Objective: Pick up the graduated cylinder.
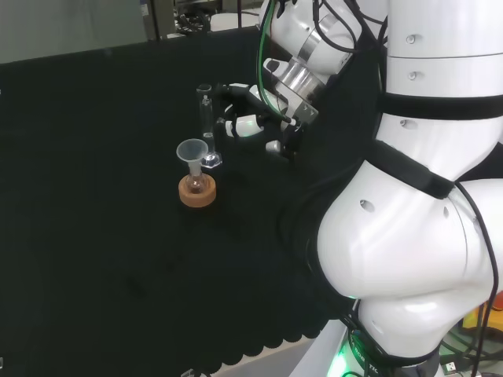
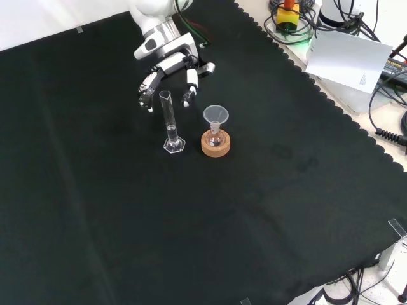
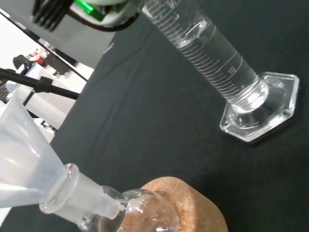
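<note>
Cylinder (image 2: 170, 122): we've got the graduated cylinder standing upright on its hexagonal foot on the black worktop (image 2: 267, 210), not lifted yet. In the front view it sits just left of the flask setup.

Hand (image 2: 166, 71): it's hovering right behind the top of the cylinder in the front view, fingers spread and relaxed, holding nothing. As far as we can tell the fingertips (image 2: 188, 97) flank the tube without touching it.

Neighbours: a small round flask (image 2: 215, 136) on a cork ring (image 2: 215, 145) with a clear funnel (image 2: 215, 115) stuck in its neck, parked just beside the cylinder. The wrist view shows how tight that is, funnel and cylinder both looming close.

Tip risk: tall thin tube on a small foot, so if one finger lands before the others we probably shove the top sideways and it goes over.

Funnel risk: the finger on the flask side sits near the funnel rim. If it clips the rim, we reckon the funnel pops out or the flask rolls off its ring.

Slip risk: smooth glass, so a grasp too near the lip could let it swing or slide on the lift.

Contents: the wrist view hints at some clear liquid in the cylinder, but we can't say for sure. If so, any tilt means a spill.
</note>
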Robot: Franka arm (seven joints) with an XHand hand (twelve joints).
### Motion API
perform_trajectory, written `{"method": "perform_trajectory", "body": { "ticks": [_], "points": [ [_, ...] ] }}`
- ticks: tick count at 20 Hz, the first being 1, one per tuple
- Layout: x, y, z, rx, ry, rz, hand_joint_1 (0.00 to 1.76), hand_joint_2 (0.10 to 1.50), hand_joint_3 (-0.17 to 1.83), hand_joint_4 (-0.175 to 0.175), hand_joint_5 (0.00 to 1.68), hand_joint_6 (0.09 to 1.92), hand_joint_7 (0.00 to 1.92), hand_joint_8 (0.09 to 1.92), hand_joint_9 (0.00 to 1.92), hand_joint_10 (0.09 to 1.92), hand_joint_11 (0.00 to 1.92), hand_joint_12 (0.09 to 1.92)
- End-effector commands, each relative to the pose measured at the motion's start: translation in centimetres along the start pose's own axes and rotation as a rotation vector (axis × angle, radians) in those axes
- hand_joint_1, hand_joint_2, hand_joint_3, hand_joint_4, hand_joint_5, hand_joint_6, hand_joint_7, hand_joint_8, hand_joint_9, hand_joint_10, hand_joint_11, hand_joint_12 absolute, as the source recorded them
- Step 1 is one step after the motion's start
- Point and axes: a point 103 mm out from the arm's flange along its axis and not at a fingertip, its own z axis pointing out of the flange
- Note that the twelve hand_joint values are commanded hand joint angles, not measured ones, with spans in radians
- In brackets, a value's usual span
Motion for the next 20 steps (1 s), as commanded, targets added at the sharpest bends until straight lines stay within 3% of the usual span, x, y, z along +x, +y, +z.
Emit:
{"method": "perform_trajectory", "body": {
  "ticks": [1, 20],
  "points": [
    [0.1, 1.1, 1.4, 0.002, 0.07, -0.052, 0.94, 0.65, 0.54, 0.005, 0.45, 0.09, 0.39, 0.62, 0.64, 0.56, 0.38, 1.32],
    [0.2, 2.4, 3.6, -0.006, 0.174, -0.146, 0.99, 0.64, 0.58, 0.004, 0.49, 0.09, 0.38, 0.62, 0.65, 0.56, 0.4, 1.31]
  ]
}}
